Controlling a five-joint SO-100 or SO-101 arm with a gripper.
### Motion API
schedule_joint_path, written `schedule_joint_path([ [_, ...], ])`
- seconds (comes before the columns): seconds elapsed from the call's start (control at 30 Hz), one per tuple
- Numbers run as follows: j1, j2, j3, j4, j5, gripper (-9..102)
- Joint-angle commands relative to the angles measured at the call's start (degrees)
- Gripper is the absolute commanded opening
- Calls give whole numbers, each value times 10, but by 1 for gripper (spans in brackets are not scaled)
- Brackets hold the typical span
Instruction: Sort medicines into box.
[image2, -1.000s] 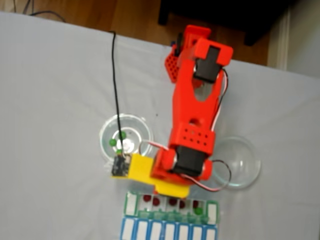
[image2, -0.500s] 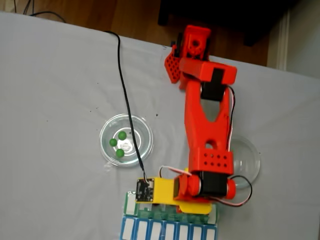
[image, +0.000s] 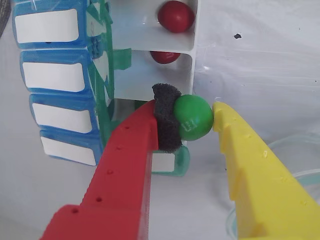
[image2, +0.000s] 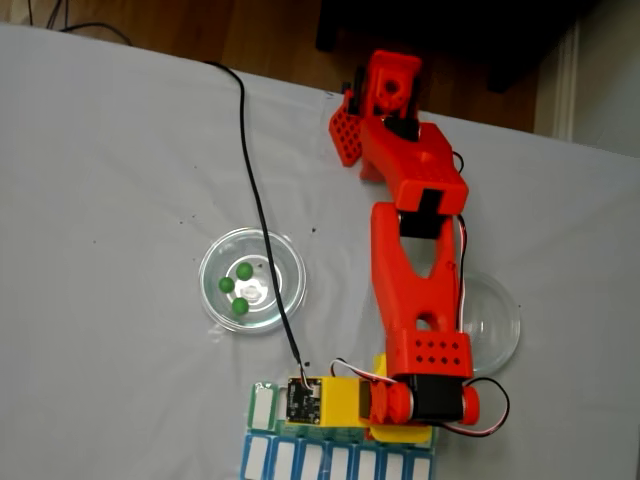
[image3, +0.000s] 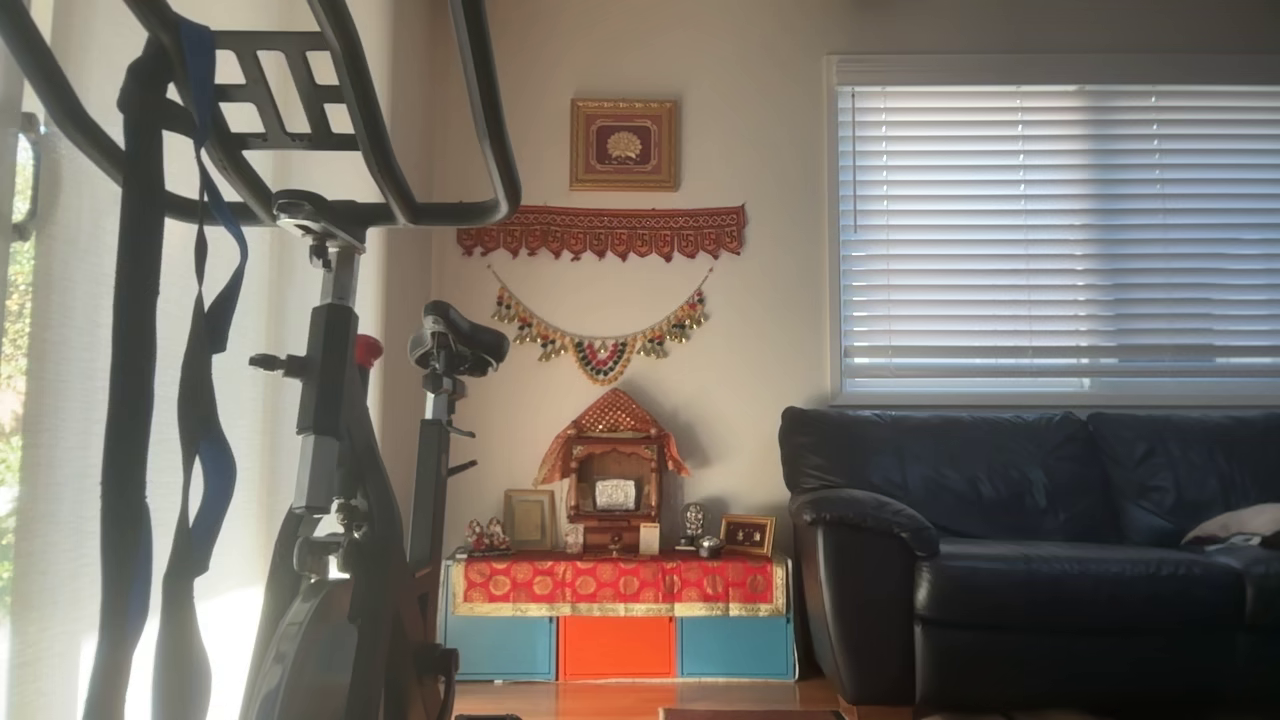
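Green medicine ball (image: 194, 117) is clamped in the gripper (image: 187, 117) between the red finger's black foam pad (image: 166, 117) and the yellow finger (image: 250, 165), just above the box (image: 150, 60); 5 red balls (image: 176, 16) occupy its compartments. Apparently 3 green balls (image2: 238, 288) lie in the glass dish (image2: 285, 250).

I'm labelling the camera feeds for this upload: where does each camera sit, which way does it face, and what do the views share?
Wrist view: rides on the gripper, facing along its red and yellow fingers, which pinch a green ball beside the green-and-white pill organizer.
Fixed view: above the table, looking down on the red arm, a glass dish and the organizer.
Other view: low in the room, facing a wall, a sofa and an exercise bike; no arm here.
Shared: wrist and fixed views both show the organizer.
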Motion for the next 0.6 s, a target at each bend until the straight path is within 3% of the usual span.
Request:
schedule_joint_path([
  [0.0, -12, 10, -71, 4, 3, 2],
  [0.2, -11, -60, -178, 47, 7, 2],
  [0.33, -8, -171, -369, 120, 15, 2],
  [0.57, -1, -201, -425, 120, 27, 2],
])
